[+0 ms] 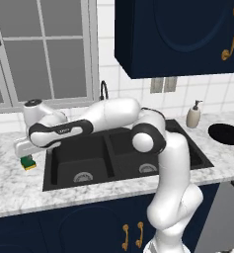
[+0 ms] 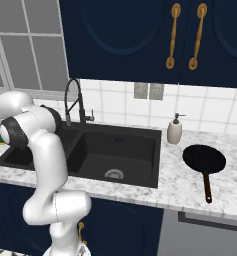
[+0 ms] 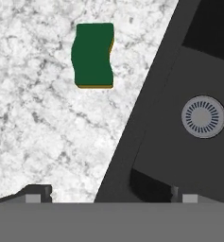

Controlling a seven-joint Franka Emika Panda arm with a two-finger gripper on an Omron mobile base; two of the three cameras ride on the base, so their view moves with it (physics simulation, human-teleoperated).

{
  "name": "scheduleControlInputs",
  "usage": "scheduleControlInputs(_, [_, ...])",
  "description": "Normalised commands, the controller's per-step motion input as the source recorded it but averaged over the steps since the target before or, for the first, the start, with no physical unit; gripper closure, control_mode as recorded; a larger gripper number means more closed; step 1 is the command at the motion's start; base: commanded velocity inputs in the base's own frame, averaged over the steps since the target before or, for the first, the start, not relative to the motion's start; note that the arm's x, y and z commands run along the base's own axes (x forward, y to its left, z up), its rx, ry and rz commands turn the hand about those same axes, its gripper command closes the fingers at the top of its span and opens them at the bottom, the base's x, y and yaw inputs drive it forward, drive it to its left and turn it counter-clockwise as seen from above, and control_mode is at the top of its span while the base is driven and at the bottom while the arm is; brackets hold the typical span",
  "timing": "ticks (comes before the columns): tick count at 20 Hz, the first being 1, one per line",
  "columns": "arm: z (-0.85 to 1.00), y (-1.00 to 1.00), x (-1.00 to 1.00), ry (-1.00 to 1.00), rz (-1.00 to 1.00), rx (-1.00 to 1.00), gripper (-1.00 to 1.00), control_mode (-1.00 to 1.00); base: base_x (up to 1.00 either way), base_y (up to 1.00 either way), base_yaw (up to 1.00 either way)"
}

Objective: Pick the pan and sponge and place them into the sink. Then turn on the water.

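my gripper [image 3: 106, 194] open, tips wide apart, above the marble counter [image 3: 33, 132] and sink [image 3: 179, 142] rim | sponge [image 3: 93, 56] flat on counter ahead, apart from fingers, just beside sink | should centre over it, straddle its narrow waist, descend square | pan [image 2: 204, 159] on far counter, untouched

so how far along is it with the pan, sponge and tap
Nothing looks done yet. The pan sits on the counter right of the sink, whose basins look dry. In hand: the open gripper hovers near the sponge, which lies on the counter left of the sink, ungrasped. Left: both items into the sink, then the water.
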Motion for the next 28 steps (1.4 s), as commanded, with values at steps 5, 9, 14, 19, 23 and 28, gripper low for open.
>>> scheduleControlInputs(5, [-0.13,0.07,0.03,0.00,-0.01,-0.10,-1.00,-1.00,0.00,0.00,0.00])
scheduleControlInputs(9, [-0.22,0.15,0.09,0.00,-0.01,-0.05,-1.00,-1.00,0.00,0.00,0.00])
scheduleControlInputs(14, [-0.15,0.21,0.11,0.00,0.00,0.00,-1.00,-1.00,0.00,0.00,0.00])
scheduleControlInputs(19, [-0.15,0.13,0.20,0.01,0.00,0.00,-1.00,-1.00,0.00,0.00,0.00])
scheduleControlInputs(23, [-0.16,0.14,0.21,0.02,-0.01,0.00,-1.00,-1.00,0.00,0.00,0.00])
scheduleControlInputs(28, [-0.20,0.16,0.17,0.00,-0.01,0.00,-1.00,-1.00,0.00,0.00,0.00])
